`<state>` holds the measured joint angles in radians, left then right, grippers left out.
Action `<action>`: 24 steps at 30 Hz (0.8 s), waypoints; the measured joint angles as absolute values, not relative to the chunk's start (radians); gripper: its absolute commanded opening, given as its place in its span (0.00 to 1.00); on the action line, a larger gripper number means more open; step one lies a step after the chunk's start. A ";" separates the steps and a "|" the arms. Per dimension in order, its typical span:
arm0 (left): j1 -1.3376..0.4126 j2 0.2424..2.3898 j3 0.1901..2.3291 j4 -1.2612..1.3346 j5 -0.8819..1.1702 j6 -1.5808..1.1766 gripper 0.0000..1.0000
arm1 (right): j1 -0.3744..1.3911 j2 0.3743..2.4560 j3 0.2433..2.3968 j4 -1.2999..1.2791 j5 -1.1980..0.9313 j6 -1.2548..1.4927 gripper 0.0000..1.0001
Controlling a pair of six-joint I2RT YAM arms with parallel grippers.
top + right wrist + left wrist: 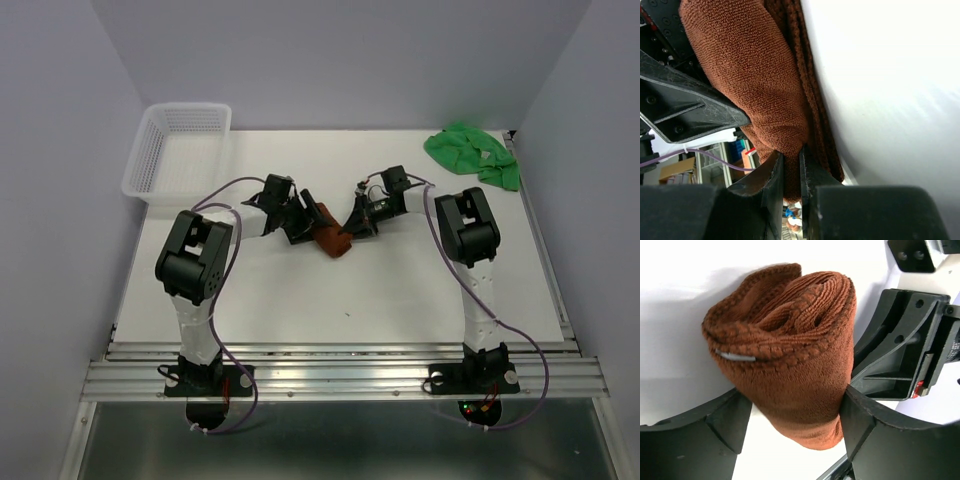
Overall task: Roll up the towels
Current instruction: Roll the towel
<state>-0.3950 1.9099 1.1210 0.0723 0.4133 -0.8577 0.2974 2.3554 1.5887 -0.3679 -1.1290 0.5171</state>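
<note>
White table (400, 290) from overhead: the rust-brown towel (332, 240) lies right of the basket (140, 165) and nearer the arms, with the green towel (472, 153) crumpled far to the basket's right. The wrist views show the grips up close: the left tool (792, 410) is spread around the roll, fingers touching both sides, while the right tool (791, 160) is pressed nearly together, pinching a fold.

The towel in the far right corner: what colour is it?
This towel is bright green; top external view shows it.
</note>
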 measured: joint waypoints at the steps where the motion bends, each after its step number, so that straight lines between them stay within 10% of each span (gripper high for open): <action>1: -0.397 1.914 1.125 0.073 0.410 -0.858 0.73 | 0.295 2.360 1.591 -0.368 -1.132 0.519 0.05; 6: -0.405 1.947 1.153 0.086 0.400 -0.862 0.53 | 0.285 2.372 1.604 -0.384 -1.134 0.518 0.07; 11: -0.408 1.966 1.174 0.097 0.393 -0.866 0.03 | 0.283 2.384 1.642 -0.433 -1.121 0.486 0.27; 20: -0.413 1.968 1.190 0.100 0.361 -0.861 0.00 | 0.282 2.326 1.673 -0.526 -1.016 0.358 0.71; 22: -0.412 1.966 1.192 0.101 0.342 -0.857 0.00 | 0.280 2.270 1.671 -0.545 -0.967 0.333 1.00; 24: -0.408 1.957 1.192 0.099 0.328 -0.850 0.00 | 0.276 2.203 1.671 -0.554 -0.925 0.307 1.00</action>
<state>-0.4080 1.9572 1.1923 0.0986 0.3279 -0.8505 0.2760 2.2028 1.6711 -0.5541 -0.9253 0.3069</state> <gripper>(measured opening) 0.379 0.967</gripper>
